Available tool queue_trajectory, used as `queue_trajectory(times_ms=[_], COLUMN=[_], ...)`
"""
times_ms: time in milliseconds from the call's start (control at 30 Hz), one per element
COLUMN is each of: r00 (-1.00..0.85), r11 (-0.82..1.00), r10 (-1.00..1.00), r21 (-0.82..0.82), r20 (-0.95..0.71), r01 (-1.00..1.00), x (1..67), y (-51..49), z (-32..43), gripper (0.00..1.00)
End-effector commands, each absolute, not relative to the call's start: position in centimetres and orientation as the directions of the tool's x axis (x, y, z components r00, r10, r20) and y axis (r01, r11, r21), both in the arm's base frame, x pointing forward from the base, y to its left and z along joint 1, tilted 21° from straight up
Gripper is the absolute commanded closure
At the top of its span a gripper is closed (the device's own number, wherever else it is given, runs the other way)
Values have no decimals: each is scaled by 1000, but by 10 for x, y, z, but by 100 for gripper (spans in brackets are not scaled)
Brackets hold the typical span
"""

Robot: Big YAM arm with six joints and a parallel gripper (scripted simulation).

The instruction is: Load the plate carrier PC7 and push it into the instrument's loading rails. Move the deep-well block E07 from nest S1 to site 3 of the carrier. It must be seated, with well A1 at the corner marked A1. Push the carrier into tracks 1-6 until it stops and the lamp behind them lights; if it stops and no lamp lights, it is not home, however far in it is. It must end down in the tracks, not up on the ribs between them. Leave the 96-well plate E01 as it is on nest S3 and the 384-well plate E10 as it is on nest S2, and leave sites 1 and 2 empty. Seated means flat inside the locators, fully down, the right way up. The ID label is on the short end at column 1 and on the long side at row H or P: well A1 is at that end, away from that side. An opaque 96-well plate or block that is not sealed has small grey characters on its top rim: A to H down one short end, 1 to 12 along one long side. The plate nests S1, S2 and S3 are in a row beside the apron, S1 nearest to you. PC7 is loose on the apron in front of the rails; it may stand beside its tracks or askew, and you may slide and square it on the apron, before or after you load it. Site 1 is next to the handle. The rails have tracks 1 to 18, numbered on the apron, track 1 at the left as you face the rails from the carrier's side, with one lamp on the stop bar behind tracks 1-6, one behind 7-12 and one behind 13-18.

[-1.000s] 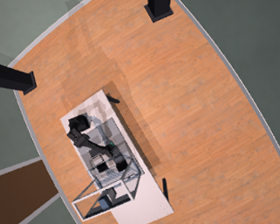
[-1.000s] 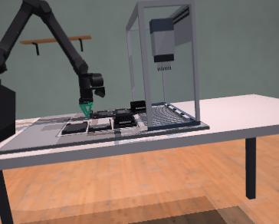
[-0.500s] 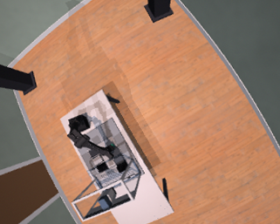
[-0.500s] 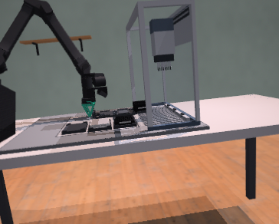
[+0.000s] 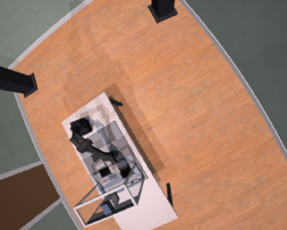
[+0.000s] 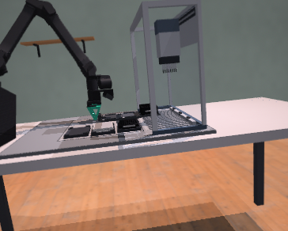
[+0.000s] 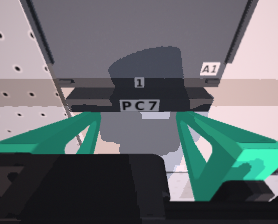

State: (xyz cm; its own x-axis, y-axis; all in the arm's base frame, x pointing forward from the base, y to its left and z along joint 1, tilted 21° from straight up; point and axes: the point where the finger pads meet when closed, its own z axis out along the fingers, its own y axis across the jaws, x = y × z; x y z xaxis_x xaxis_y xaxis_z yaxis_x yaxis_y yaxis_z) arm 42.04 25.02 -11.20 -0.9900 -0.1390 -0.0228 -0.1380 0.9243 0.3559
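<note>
In the wrist view my gripper (image 7: pixel 138 111) is open, with its green fingers against the near face of the dark handle labelled PC7 (image 7: pixel 140 102), pushing it. Beyond the handle lies the carrier's grey site 1 (image 7: pixel 140 40), which is empty and has an A1 mark at its right near corner. In the side view the gripper (image 6: pixel 94 115) hangs low over the near end of the carrier (image 6: pixel 123 115). A dark block (image 6: pixel 145 107), too small to read, stands on the carrier's far end by the rails (image 6: pixel 170 116).
Three nests lie in a row in front of the carrier: a flat dark one (image 6: pixel 77 131), a lighter plate (image 6: pixel 104 128) and a dark plate (image 6: pixel 128 124). The instrument's tall frame (image 6: pixel 170 67) holds a pipetting head (image 6: pixel 168 41) over the rails.
</note>
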Motion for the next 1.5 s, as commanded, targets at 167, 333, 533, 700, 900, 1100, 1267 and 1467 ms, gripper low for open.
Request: queue_trajectory(times_ms=[167, 333, 533, 700, 900, 1100, 1267, 1467], r00=[-990, -989, -990, -990, -990, -990, -990, -990], r11=[921, 920, 921, 921, 920, 921, 921, 920], r10=[-124, -124, -123, -123, -122, -122, -121, -121], r21=[363, 365, 364, 364, 365, 364, 364, 365], r20=[-69, -75, -69, -70, -77, -70, -71, -77], r01=[-141, -143, -140, -140, -142, -139, -139, -141], x=[459, 464, 469, 474, 479, 484, 489, 495], y=[249, 250, 250, 251, 252, 252, 252, 253], z=[-103, -102, -102, -101, -101, -101, -100, -99], gripper=[20, 20, 20, 20, 20, 20, 20, 20])
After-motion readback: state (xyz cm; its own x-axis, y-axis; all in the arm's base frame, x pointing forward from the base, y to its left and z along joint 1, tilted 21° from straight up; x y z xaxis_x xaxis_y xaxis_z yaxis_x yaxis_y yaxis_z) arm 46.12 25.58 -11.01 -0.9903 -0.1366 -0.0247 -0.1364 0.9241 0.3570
